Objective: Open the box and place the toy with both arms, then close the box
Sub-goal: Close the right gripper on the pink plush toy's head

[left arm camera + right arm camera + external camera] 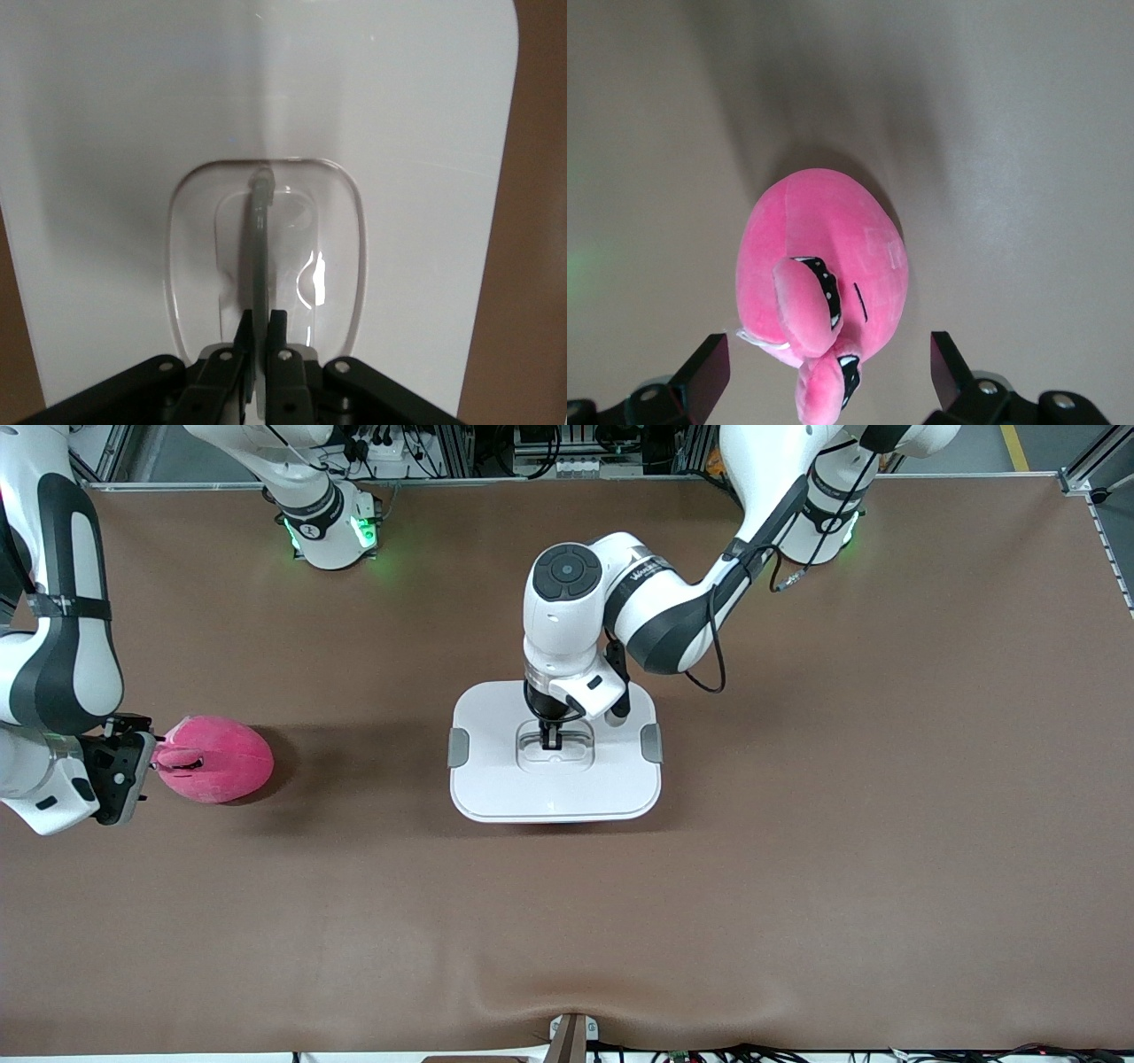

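The box stands at the table's middle with its white lid (496,779) on. Grey clips (458,747) sit on the lid's two sides, and the tub under it is hidden. My left gripper (550,740) is down in the lid's recess, shut on the grey handle (259,239); the left wrist view shows its jaws (260,323) pinching the bar. The hot-pink plush toy (221,760) lies on the table toward the right arm's end. My right gripper (142,762) is open right beside it. In the right wrist view the toy (824,257) lies ahead of the spread fingers (709,367), its ears between them.
The brown mat (797,824) covers the whole table. The arms' green-lit bases (332,531) stand along the edge farthest from the front camera. A small bracket (571,1036) sits at the table's nearest edge.
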You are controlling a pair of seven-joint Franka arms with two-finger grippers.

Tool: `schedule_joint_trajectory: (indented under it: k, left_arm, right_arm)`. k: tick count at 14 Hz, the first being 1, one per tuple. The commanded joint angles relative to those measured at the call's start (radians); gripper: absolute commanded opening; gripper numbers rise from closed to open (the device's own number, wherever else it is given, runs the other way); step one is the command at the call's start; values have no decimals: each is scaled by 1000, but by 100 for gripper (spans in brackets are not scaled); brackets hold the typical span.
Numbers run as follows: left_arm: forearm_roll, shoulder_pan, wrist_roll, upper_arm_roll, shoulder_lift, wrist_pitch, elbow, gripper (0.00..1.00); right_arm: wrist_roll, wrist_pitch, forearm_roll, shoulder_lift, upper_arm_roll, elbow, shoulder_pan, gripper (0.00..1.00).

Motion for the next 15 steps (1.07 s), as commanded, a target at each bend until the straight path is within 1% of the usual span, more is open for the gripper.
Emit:
schedule_joint_trajectory:
  k: [1,4,8,15]
  left_arm:
    - [23,-2,12,7,-22,0,-7,0]
    - [23,-4,18,7,-17,0,-7,0]
    - [23,-4,23,7,-17,1,-7,0]
    - [23,1,47,6,-25,-3,-7,0]
  right_arm:
    - [-36,40,-10,-1,7,-42,-7,100]
    - [-42,58,-10,-1,7,-62,-9,100]
    - [-94,139,2,-5,8,-140,-15,100]
    - [-100,152,2,-12,8,-188,-29,100]
